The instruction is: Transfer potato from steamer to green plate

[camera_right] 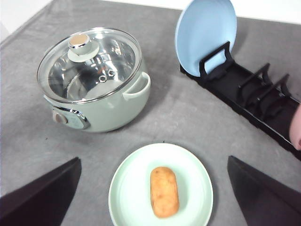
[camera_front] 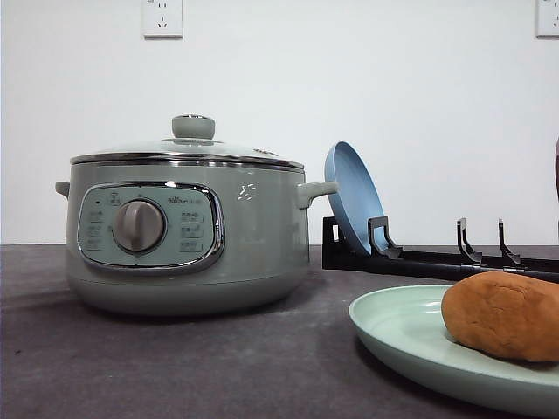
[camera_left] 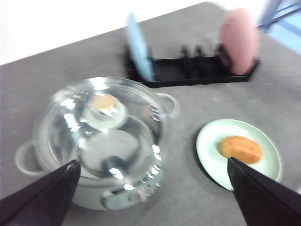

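Observation:
The potato (camera_front: 502, 314), an orange-brown oval, lies on the green plate (camera_front: 393, 327) at the front right of the table. The steamer (camera_front: 253, 236) stands to the plate's left with its glass lid (camera_front: 193, 127) on; through the lid its steel inside looks bare. From the left wrist view, the left gripper (camera_left: 153, 162) hangs open high above the steamer (camera_left: 94, 197), with the potato (camera_left: 241, 149) and plate (camera_left: 209, 141) beside it. From the right wrist view, the right gripper (camera_right: 154, 159) is open high above the plate (camera_right: 129, 188) and potato (camera_right: 164, 191), the steamer (camera_right: 117, 110) beyond.
A black dish rack (camera_front: 419, 260) stands behind the plate, holding an upright blue plate (camera_front: 349, 196) at one end and a pink plate (camera_left: 240, 40) at the other. Grey cloth covers the table (camera_front: 175, 367). A white wall lies behind.

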